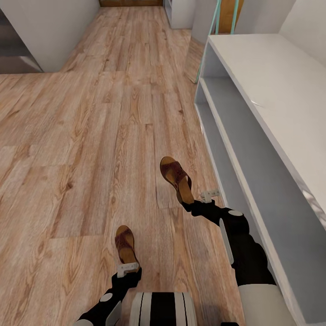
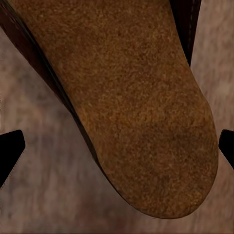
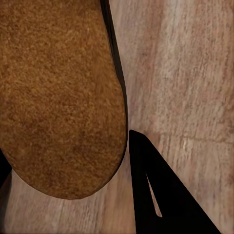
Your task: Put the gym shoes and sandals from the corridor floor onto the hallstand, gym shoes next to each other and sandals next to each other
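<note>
Two dark brown sandals lie on the corridor floor [image 1: 81,149]. The farther sandal [image 1: 176,177] has its tan heel [image 3: 58,97] between the fingers of my right gripper [image 1: 194,204] [image 3: 66,148]. One black finger [image 3: 161,195] touches the heel's side and the other is a dark sliver at the opposite side. The nearer sandal [image 1: 126,244] has its heel [image 2: 141,112] between the wide-apart fingertips [image 2: 9,153] of my left gripper [image 1: 128,268] [image 2: 117,148], which is open. The pale grey-white hallstand [image 1: 271,77] runs along the right. The gym shoes are out of view.
The hallstand's two open tiers [image 1: 253,181] face the floor just right of my right arm. A grey wall corner [image 1: 50,31] stands at the far left. A doorway with a teal frame [image 1: 216,22] lies beyond the hallstand. Wood flooring stretches ahead.
</note>
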Tool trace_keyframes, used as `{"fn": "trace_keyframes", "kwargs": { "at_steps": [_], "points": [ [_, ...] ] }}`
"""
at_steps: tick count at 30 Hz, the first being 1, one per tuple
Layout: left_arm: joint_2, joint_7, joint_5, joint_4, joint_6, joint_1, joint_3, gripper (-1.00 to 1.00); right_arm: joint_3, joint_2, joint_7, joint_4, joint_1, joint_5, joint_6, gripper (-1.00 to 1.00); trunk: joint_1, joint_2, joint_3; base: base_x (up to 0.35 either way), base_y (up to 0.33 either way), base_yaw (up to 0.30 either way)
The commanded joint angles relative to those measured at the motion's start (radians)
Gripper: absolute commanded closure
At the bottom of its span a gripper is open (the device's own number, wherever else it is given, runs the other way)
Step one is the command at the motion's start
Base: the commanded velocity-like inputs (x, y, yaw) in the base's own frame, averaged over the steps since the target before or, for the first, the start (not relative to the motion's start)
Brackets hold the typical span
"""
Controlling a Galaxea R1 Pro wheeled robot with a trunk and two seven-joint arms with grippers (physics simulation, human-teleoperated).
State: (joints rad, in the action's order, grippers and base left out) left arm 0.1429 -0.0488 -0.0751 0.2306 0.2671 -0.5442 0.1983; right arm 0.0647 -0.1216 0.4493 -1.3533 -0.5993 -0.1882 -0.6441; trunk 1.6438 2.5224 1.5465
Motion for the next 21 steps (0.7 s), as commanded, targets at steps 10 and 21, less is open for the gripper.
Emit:
{"fn": "trace_keyframes", "kwargs": {
  "at_steps": [10,21],
  "points": [
    [0.000,-0.005,-0.008,0.001,0.003,0.000,0.009,-1.00,0.003,-0.001,0.008,0.000,-0.001,-0.007,-0.005,1.00,0.000,0.000,0.001,0.010,0.000,0.000],
    [-0.001,-0.003,-0.004,0.001,0.003,0.000,0.011,1.00,0.003,-0.001,0.008,0.000,-0.001,-0.007,-0.005,1.00,0.000,0.000,0.001,0.000,0.000,0.000]
  ]
}}
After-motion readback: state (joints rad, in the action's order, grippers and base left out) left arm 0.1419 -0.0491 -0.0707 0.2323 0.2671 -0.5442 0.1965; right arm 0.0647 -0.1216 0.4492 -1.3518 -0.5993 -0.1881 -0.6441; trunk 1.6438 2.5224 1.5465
